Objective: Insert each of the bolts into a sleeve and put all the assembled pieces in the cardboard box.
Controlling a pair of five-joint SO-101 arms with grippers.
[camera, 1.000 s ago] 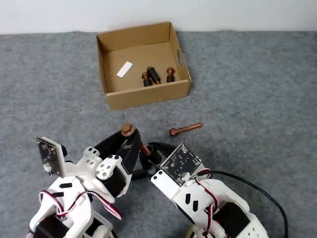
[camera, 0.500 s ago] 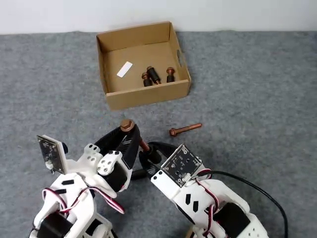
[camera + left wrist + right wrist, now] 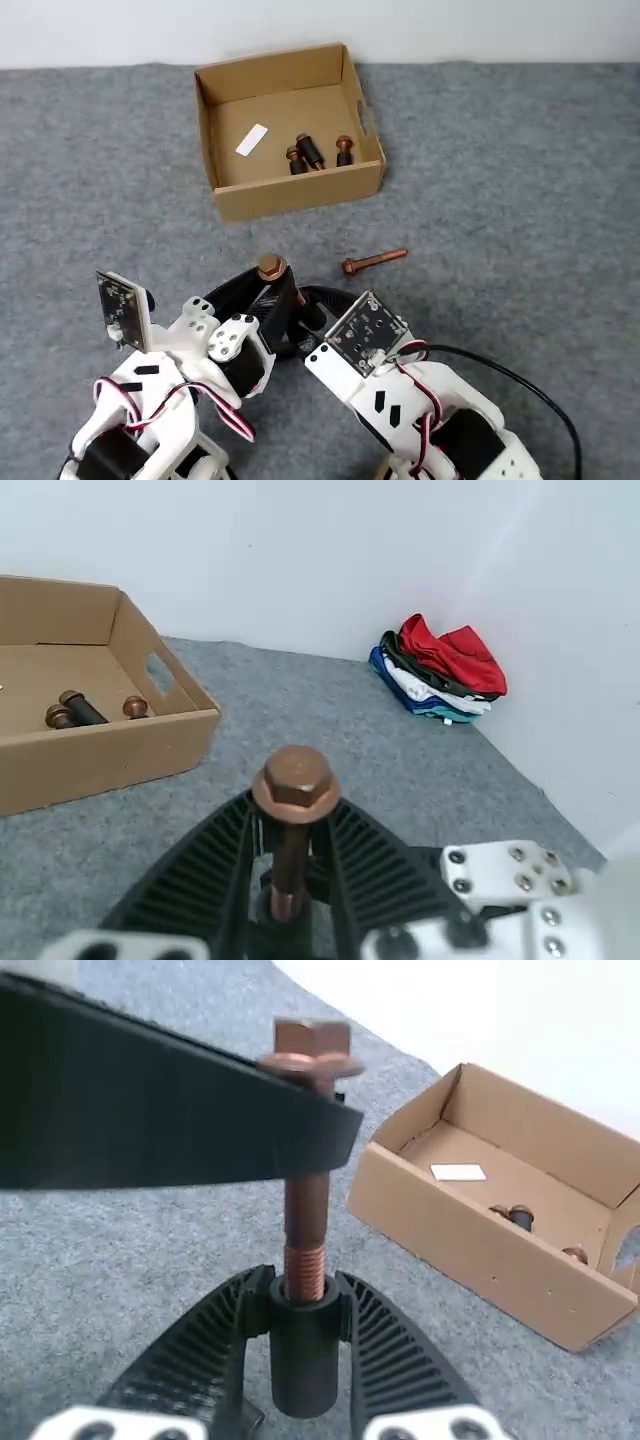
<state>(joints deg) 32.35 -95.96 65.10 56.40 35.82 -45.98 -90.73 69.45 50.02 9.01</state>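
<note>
The bolt (image 3: 306,1200) stands upright, its hex head on top and its threaded end just entered into the mouth of the black sleeve (image 3: 303,1360). In the high view this pair sits a little left of centre in the lower half of the frame. The left gripper (image 3: 292,815) has its fingers clamped on the bolt's shank just under the head. The right gripper (image 3: 303,1290) has its fingers closed around the sleeve, holding it upright beneath the bolt. A second bolt (image 3: 375,260) lies loose on the grey carpet (image 3: 500,200) near the middle of the frame, to the right of the grippers. The cardboard box (image 3: 300,195) sits at upper centre, holding three assembled pieces (image 3: 310,152) and a white slip (image 3: 252,139).
</note>
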